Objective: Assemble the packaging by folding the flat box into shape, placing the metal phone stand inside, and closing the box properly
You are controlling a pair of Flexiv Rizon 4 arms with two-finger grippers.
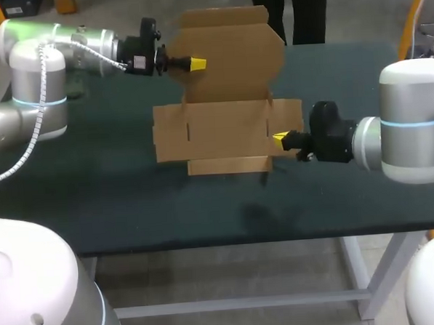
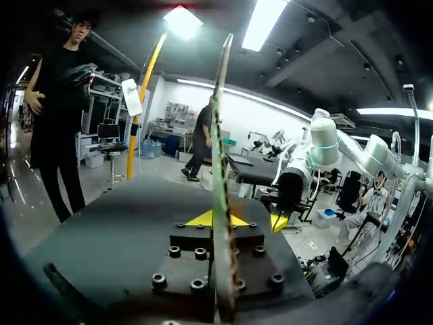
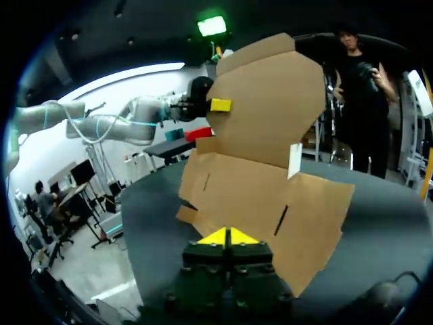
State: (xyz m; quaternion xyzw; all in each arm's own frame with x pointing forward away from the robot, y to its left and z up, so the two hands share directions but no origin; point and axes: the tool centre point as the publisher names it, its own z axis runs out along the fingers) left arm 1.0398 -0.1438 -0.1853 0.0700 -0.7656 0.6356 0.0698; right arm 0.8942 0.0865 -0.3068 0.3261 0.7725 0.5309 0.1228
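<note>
R end effector (image 1: 280,138) closed at box (image 1: 222,129), L end effector (image 1: 196,63) gripping flap (image 1: 230,56)

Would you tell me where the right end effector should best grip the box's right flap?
Probably its free outer edge, coming in from the right. The right flap is held up off the table, a thin sheet joined to the box only along its inner fold, so that edge alone is open. The right end effector, shut, sits beside it.
</note>
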